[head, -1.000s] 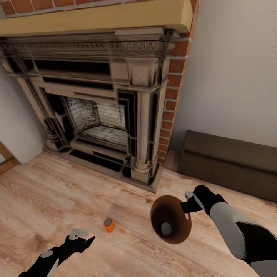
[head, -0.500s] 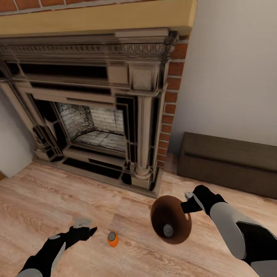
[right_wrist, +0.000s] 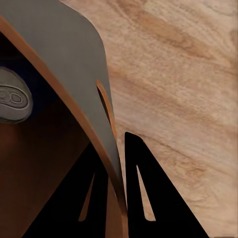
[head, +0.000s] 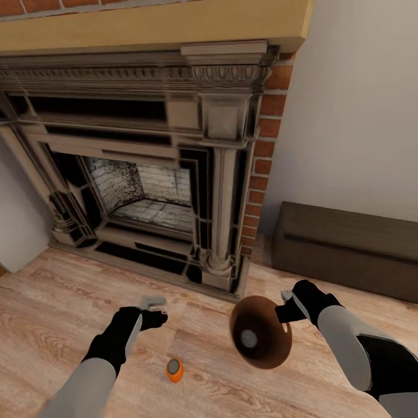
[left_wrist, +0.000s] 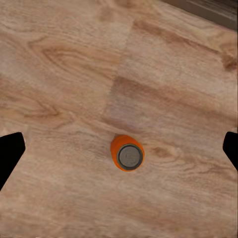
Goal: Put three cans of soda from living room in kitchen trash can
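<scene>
1. The brick fireplace [head: 151, 168] with its dark carved surround fills the far side of the head view, and a dark brown low box [head: 348, 247] sits against the wall to its right; the whole view has shifted slightly since a second ago, so the camera has moved.
2. The wood floor [head: 52, 302] spreads across the near ground.
3. The trash can [head: 259, 332] hangs tilted at right, brown inside facing the camera, a silvery-topped can [head: 249, 338] lying within it.
4. The right gripper [head: 285, 309] has its fingers [right_wrist: 144, 188] clamped on the trash can's rim, one on each side of the wall.
5. The left gripper [head: 152, 312] has reached farther forward than before; its fingers are spread wide apart above the floor.
6. The orange soda can [left_wrist: 127, 153] stands upright on the floor, untouched, now nearer than the left gripper.
</scene>
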Motion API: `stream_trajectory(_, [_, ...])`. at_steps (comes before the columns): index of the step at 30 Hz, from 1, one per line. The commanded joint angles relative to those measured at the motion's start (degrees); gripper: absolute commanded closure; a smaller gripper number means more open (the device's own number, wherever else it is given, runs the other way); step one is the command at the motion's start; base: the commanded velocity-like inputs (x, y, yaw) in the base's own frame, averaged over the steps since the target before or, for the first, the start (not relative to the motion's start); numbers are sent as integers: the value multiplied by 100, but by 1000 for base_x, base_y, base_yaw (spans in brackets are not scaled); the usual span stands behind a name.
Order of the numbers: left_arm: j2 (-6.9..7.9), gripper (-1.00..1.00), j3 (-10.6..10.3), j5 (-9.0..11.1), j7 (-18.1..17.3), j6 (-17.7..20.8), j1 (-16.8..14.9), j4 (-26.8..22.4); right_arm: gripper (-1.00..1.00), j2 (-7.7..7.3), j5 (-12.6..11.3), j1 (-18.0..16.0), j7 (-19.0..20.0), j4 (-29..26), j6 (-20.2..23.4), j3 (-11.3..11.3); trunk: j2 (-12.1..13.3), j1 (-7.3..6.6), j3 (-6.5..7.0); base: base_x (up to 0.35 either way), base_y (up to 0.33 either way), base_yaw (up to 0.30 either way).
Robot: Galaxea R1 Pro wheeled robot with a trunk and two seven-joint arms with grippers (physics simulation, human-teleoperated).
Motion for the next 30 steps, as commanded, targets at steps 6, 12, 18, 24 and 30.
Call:
stream_trajectory(6, [-107, -100, -189, 26, 519, 397, -8, 29, 100, -87, -89, 75, -32, -50, 220, -107, 0, 0, 1, 1, 1, 0])
stream_trajectory(12, [-147, -100, -209, 35, 463, 451, -8, 38, 100, -335, -94, 63, 30, -127, 962, -119, 0, 0, 1, 0, 0, 0])
stream_trajectory(18, [-181, -100, -217, 34, 414, 454, -8, 44, 100, -456, -90, -19, 36, -260, 1578, -115, 0, 0, 1, 0, -5, 0])
stream_trajectory(24, [-193, -100, -227, 34, 386, 454, -8, 61, 100, -490, -83, -29, 34, -350, 1698, -107, 0, 0, 1, -1, -184, 0])
stream_trajectory(30, [-195, -100, -229, 32, 389, 458, -8, 95, 100, -497, -82, -22, 29, -356, 1698, -98, 0, 0, 1, -57, -272, 0])
